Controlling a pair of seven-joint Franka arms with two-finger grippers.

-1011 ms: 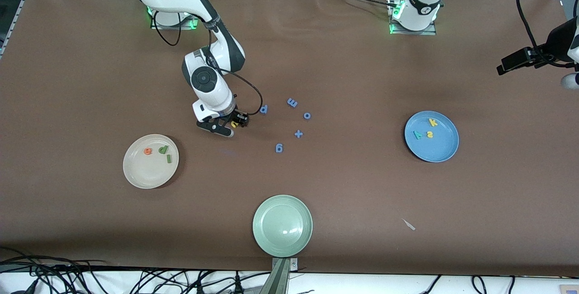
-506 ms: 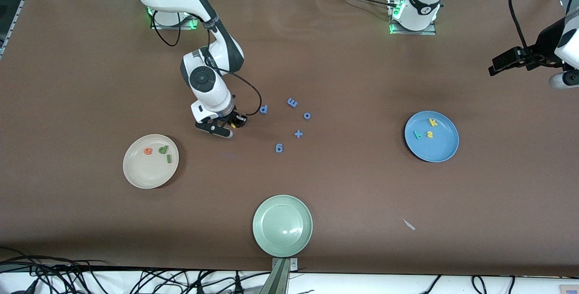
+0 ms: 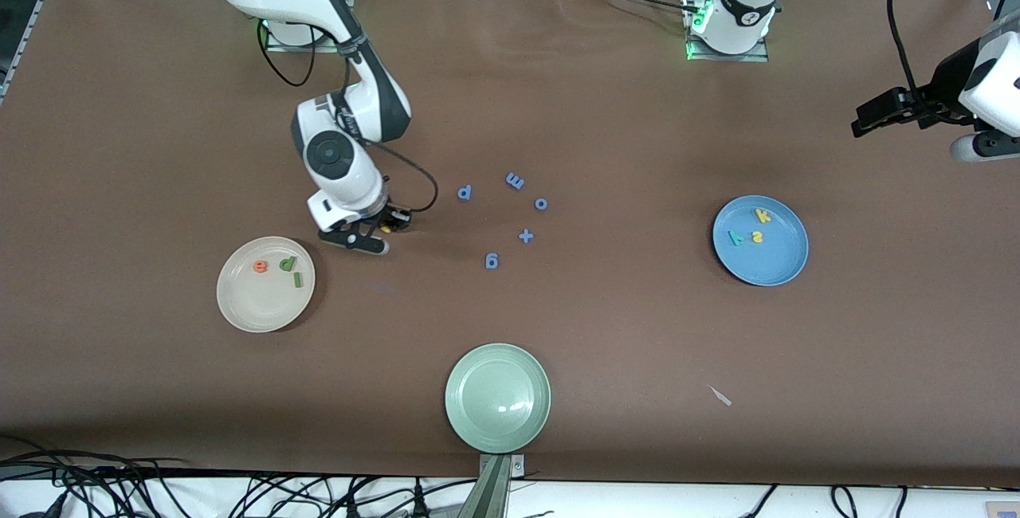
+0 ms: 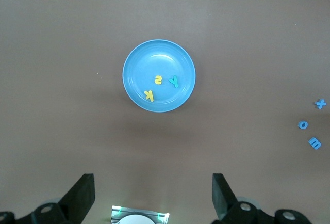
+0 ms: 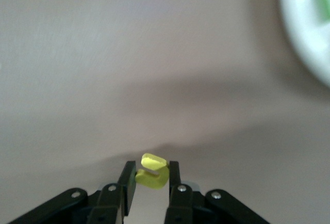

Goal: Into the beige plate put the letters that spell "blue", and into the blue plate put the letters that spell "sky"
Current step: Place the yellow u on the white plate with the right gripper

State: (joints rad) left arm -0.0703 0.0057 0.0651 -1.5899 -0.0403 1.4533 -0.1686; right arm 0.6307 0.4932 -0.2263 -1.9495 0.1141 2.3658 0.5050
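Note:
My right gripper (image 3: pixel 386 226) (image 5: pixel 151 175) is shut on the yellow u (image 3: pixel 385 227) (image 5: pixel 152 171) and holds it above bare table, between the blue letters and the beige plate (image 3: pixel 247 307) (image 5: pixel 301 33). In that plate lie the orange e (image 3: pixel 260 267), the green d (image 3: pixel 287 264) and the dark green l (image 3: pixel 297 280). The blue plate (image 3: pixel 777 267) (image 4: pixel 139 64) holds the yellow k (image 3: pixel 763 216) (image 4: pixel 149 95), yellow s (image 3: pixel 757 237) (image 4: pixel 158 80) and teal y (image 3: pixel 736 237) (image 4: pixel 174 81). My left gripper (image 4: pixel 153 195) hangs open and high at the left arm's end of the table.
Several all-blue letters and a plus sign (image 3: pixel 525 236) lie mid-table, among them a p (image 3: pixel 464 193) and an o (image 3: pixel 541 204). A pale green plate (image 3: pixel 497 398) sits near the front edge. A small white scrap (image 3: pixel 720 396) lies nearer the front camera than the blue plate.
My right gripper closed on the yellow u, lifted it and carried it toward the beige plate. The left arm drifted slightly toward mid-table.

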